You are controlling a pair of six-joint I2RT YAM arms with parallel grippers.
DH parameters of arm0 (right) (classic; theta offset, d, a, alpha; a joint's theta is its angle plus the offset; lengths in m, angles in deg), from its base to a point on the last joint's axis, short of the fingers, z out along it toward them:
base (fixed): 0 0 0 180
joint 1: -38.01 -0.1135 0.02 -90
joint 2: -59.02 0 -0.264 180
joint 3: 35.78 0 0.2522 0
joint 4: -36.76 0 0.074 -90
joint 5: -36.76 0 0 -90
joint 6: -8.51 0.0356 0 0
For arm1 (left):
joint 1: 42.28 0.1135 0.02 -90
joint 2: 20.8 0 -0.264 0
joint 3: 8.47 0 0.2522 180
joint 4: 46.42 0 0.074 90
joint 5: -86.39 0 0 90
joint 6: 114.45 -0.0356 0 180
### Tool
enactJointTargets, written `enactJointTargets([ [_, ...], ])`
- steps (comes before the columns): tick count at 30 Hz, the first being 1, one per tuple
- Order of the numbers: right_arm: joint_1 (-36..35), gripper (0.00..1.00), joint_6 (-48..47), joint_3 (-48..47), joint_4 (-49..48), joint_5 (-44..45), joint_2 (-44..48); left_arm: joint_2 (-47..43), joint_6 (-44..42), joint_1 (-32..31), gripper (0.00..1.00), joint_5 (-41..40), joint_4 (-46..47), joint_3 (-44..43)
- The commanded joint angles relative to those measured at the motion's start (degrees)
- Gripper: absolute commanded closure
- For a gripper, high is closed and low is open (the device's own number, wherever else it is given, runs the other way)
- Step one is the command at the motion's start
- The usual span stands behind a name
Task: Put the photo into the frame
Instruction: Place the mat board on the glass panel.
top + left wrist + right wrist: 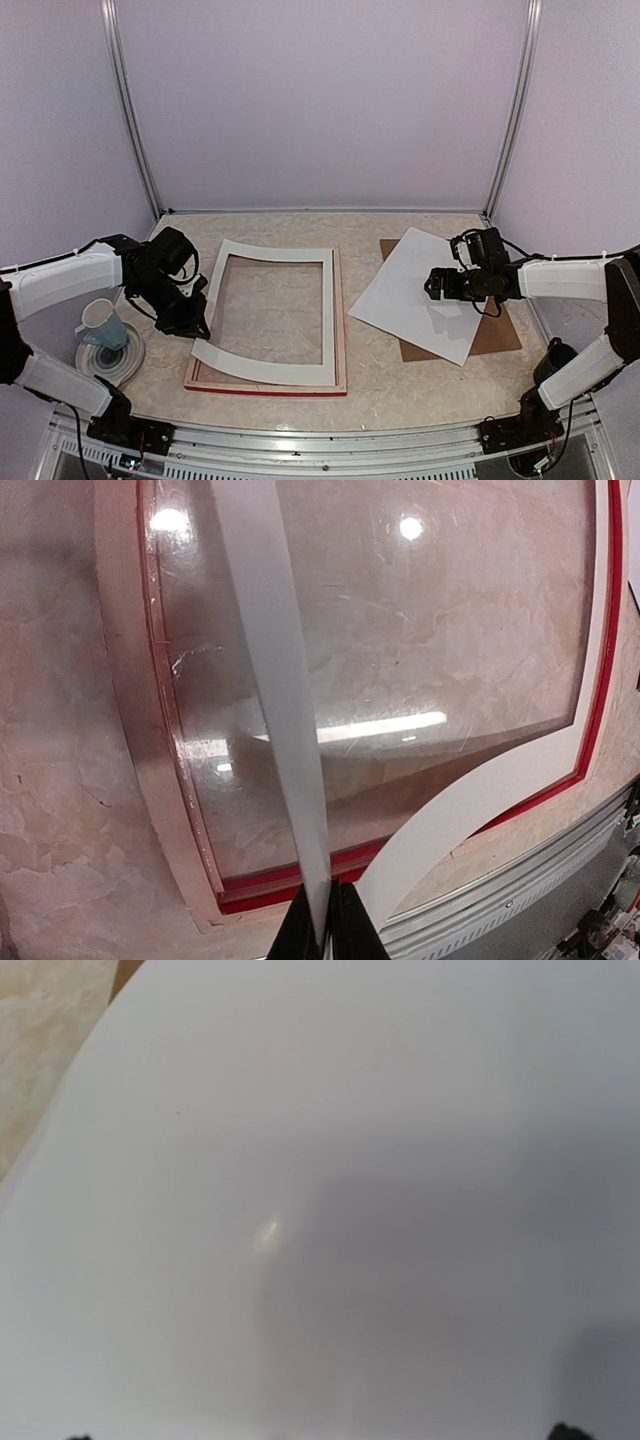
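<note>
Frame (340, 330), just one, lies flat at centre-left of the table (280, 225), pale wood side up with a red edge showing along its near side. From the left wrist I see its clear pane and the red rim around it (125, 730). One white mat sheet (260, 362) with a window sits over the frame, bowed and askew. My left gripper (190, 320) is pinching the mat's left strip (280, 680), its fingertips pressed together on it (322, 925). One photo (400, 290) lies white side up to the right of the frame and well apart from it, overlapping one brown backing panel (495, 335) underneath. My right gripper (437, 283) is over the photo with its jaws spread. The right wrist view is nearly all white paper (300, 1210), with only the fingertips poking in at the bottom corners, and I can't tell if they touch the sheet. Far left there is one mug (103, 322) on one plate (120, 362). Two arms, two grippers.
</note>
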Motion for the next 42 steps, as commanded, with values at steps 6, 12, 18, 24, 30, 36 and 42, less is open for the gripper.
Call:
enactJointTargets([
  [6,-0.5,0.01,-0.5,-0.3,-0.3,0.6,0.0,-1.2,-1.5,0.8,0.94,1.1,-2.3,-3.1],
  [12,-0.5,0.01,-0.6,-0.1,-0.4,0.6,-0.1,-2.1,-0.7,0.8,0.94,0.6,-2.5,-2.5],
  [18,-0.5,0.01,-0.6,0.0,-0.6,0.6,-0.1,-3.3,0.2,0.8,0.94,0.2,-2.8,-2.1],
  [24,-0.5,0.01,-0.6,0.0,-0.6,0.6,0.1,-4.0,0.9,0.8,0.94,0.6,-2.6,-1.1],
  [30,-0.5,0.01,-0.6,0.1,-0.5,0.6,0.1,-5.0,1.6,0.7,0.94,2.1,-2.4,-0.1],
  [36,-0.5,0.01,-0.4,0.0,-0.7,0.5,-0.1,-6.1,2.1,0.7,0.94,3.1,-2.3,0.8],
  [42,-0.5,0.01,-0.4,0.0,-0.8,0.1,-0.4,-5.5,2.3,0.5,0.92,4.2,0.3,2.4],
])
